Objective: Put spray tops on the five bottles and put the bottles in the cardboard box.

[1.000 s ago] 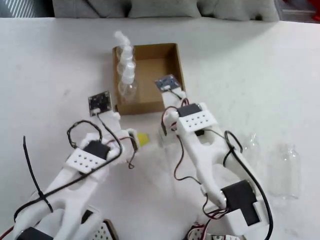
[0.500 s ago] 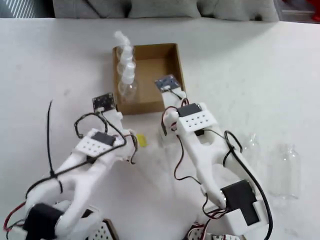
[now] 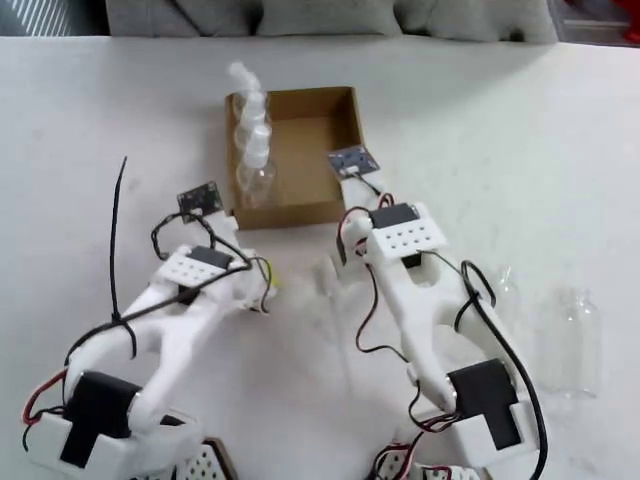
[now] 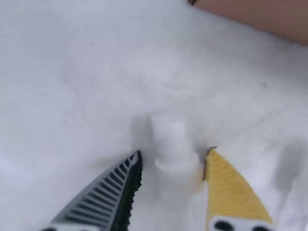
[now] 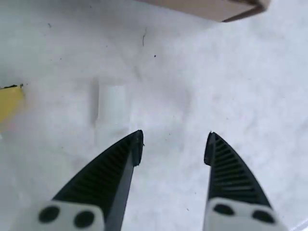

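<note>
Spray top (image 4: 169, 147) resting on the table (image 4: 72, 72) near the cardboard box (image 3: 310, 140), between the parted jaws of the left gripper (image 4: 173, 155); right gripper (image 5: 174, 139) likewise spread, empty. Probably light, rigid, slippery plastic: best pinched across its wider collar

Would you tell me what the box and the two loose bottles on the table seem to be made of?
The cardboard box: brown, matte, with thin folded walls, so it looks like cardboard. The two loose bottles: see-through with soft glints, the table showing through; probably clear plastic, though glass cannot be ruled out.
</note>
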